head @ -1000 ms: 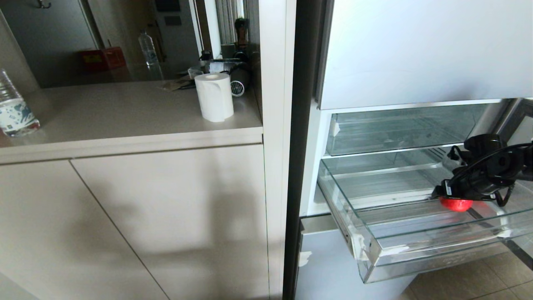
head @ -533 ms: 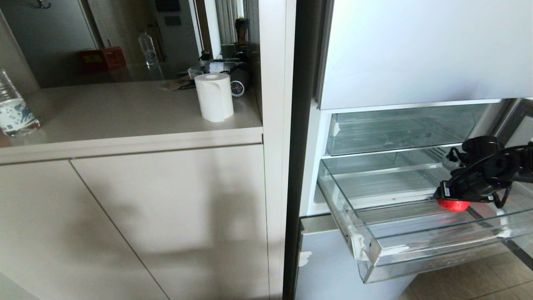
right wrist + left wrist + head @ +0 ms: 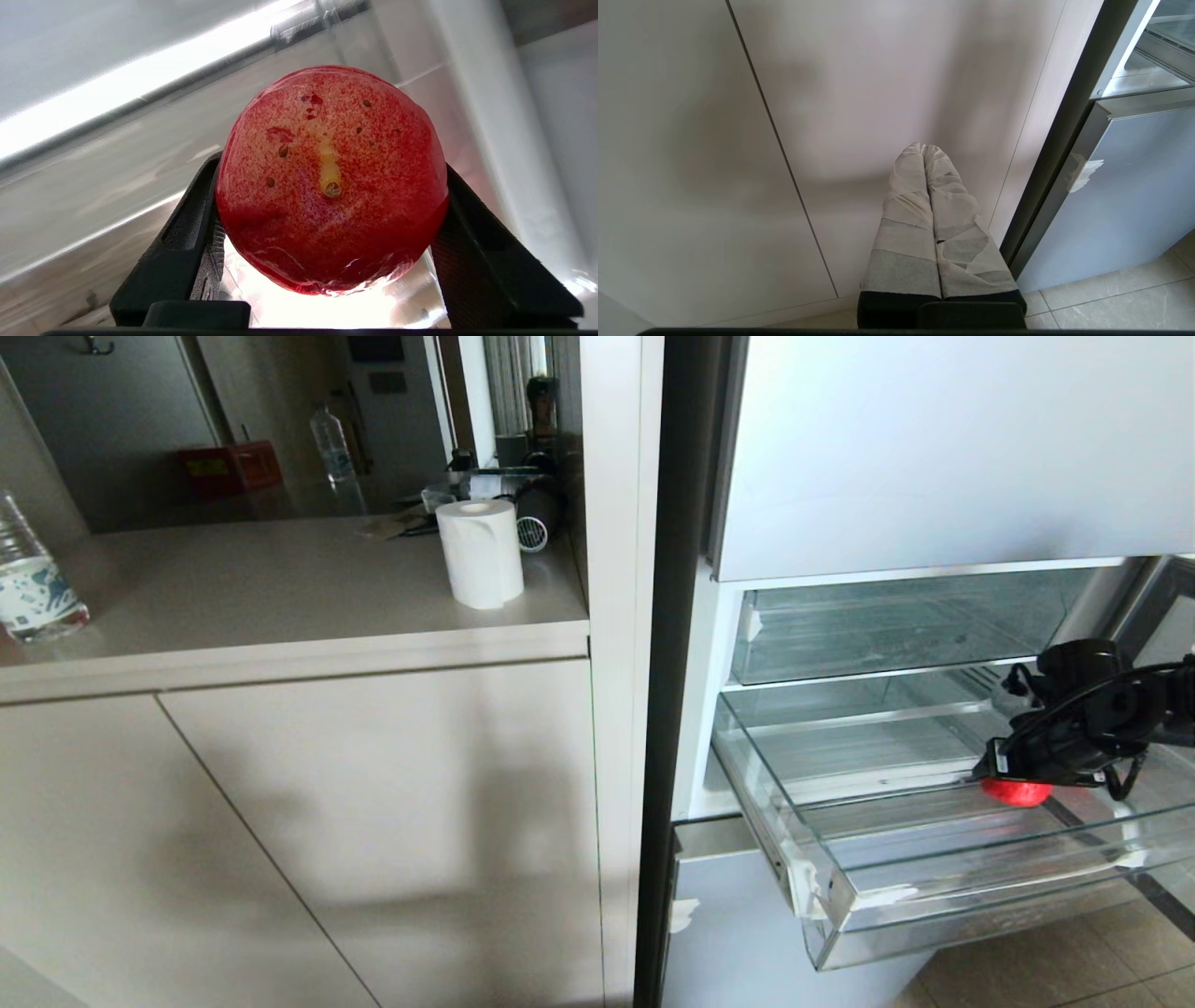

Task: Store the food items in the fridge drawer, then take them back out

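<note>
Fruit [image 3: 331, 179]: red, low right of frame, inside fridge drawer [image 3: 845, 907]
Right hand [image 3: 327, 252]: has narrowed, fingers now flanking fruit; touching, seemingly
Meaning: likely retrieval grasp beginning

Fruit [image 3: 1018, 792] in fridge drawer [image 3: 840, 905]

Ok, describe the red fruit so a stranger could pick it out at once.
Start at the pale blue fridge and go down to the deep clear fridge drawer pulled out below the shallower one. Near its right side, between the right pincer's black fingers, sits the red fruit: round, glossy, the only red thing there.
</note>
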